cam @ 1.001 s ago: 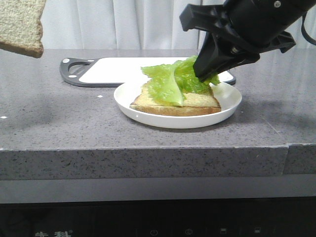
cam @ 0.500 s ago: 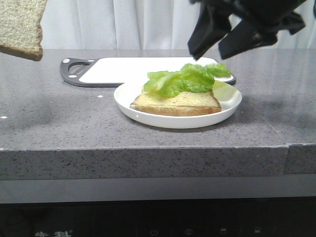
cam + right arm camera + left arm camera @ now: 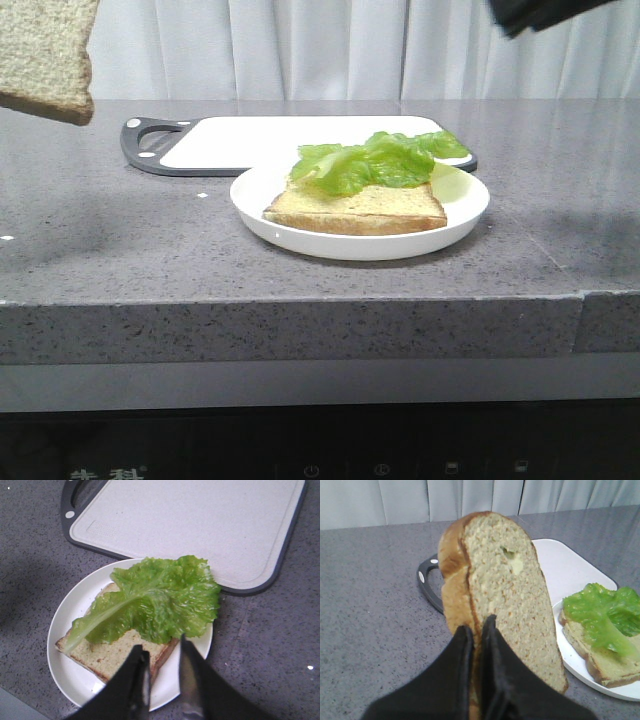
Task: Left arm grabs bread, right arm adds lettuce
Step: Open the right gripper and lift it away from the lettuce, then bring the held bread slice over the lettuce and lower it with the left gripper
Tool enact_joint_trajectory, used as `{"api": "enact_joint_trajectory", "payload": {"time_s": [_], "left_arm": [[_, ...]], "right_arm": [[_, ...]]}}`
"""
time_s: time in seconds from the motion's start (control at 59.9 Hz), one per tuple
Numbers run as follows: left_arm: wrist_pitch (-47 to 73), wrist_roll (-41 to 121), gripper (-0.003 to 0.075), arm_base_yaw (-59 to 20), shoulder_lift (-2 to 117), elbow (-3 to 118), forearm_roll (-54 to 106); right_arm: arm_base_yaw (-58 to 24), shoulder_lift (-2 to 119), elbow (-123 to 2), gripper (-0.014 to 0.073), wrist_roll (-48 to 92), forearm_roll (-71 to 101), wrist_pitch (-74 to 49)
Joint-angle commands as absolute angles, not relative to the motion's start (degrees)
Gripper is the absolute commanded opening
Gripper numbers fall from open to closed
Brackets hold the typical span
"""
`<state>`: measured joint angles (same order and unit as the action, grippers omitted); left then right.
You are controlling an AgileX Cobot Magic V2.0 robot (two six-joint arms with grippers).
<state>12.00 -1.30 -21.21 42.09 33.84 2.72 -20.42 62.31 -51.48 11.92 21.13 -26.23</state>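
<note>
My left gripper point(image 3: 477, 630) is shut on the bread point(image 3: 505, 595), a thick pale slice with a brown crust, gripped by its edge and held upright in the air. In the front view the bread point(image 3: 45, 55) hangs at the far upper left, high above the counter; the gripper itself is out of that frame. The lettuce point(image 3: 155, 600) lies spread on a thinner slice point(image 3: 110, 655) in a white plate point(image 3: 60, 640). My right gripper point(image 3: 162, 647) is open and empty above the plate's near rim. Only a corner of it point(image 3: 540, 12) shows at the front view's top right.
A white cutting board with a dark rim point(image 3: 250, 140) lies behind the plate point(image 3: 460, 215), touching or nearly touching it. The grey stone counter's front edge point(image 3: 300, 300) runs below the plate. White curtains hang at the back.
My right gripper has let go of the lettuce and risen up and to the right, almost out of the front view. The lettuce has settled on the slice. The held bread has barely moved.
</note>
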Motion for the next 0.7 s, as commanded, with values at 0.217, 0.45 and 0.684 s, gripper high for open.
{"api": "enact_joint_trajectory", "payload": {"time_s": [0.217, 0.45, 0.684], "left_arm": [[17.59, -0.99, -0.002, -21.18, 52.52, 48.72, 13.54], [33.23, 17.55, -0.002, -23.47, 67.82, 62.68, 42.31], [50.25, 36.47, -0.002, -20.55, 84.77, 71.79, 74.49]], "right_arm": [[-20.02, 45.51, -40.14, -0.006, 14.08, 19.1, -15.25], [-20.02, 36.56, -34.98, -0.006, 14.08, 19.1, -16.71], [-20.02, 33.95, -34.85, -0.006, 14.08, 18.68, -18.7]]}}
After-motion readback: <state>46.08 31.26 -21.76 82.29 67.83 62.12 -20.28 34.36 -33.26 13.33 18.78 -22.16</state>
